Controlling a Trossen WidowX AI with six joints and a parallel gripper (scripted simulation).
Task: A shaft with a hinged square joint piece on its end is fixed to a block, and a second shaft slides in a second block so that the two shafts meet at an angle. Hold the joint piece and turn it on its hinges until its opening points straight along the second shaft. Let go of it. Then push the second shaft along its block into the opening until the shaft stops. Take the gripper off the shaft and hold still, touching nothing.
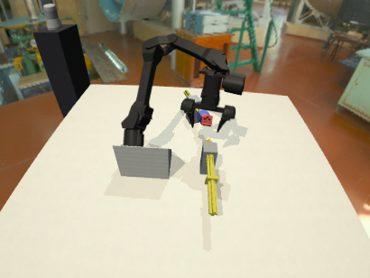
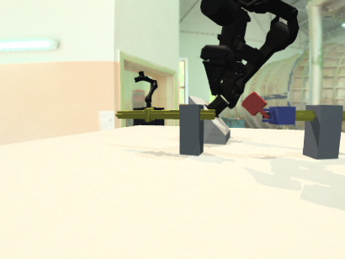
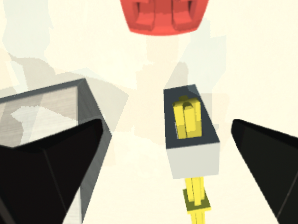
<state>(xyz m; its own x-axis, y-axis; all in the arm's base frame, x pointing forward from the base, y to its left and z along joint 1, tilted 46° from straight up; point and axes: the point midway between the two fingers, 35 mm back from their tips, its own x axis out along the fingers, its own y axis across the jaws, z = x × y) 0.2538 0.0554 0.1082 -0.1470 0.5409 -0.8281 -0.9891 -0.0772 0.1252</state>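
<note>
The red square joint piece (image 1: 207,120) (image 2: 254,103) (image 3: 162,17) hangs on the blue hinge part (image 1: 203,114) (image 2: 283,115) at the end of the first yellow shaft (image 2: 305,115). In the exterior view the joint piece is tilted up, above the line of the second yellow shaft (image 1: 211,194) (image 2: 164,114) (image 3: 188,120). That shaft passes through the second grey block (image 1: 209,149) (image 2: 191,134) (image 3: 194,161), its near end apart from the joint piece. My gripper (image 1: 206,128) (image 3: 165,125) is open and empty. In the top view its fingers appear on both sides of the joint piece; contact is not visible.
The first shaft's grey block (image 2: 323,134) stands behind the gripper in the top view. A grey wedge-shaped block (image 1: 144,162) (image 2: 220,131) (image 3: 45,107) stands in front of the arm's base, left of the second block. A collar (image 1: 211,179) (image 2: 148,114) (image 3: 196,200) sits around the second shaft.
</note>
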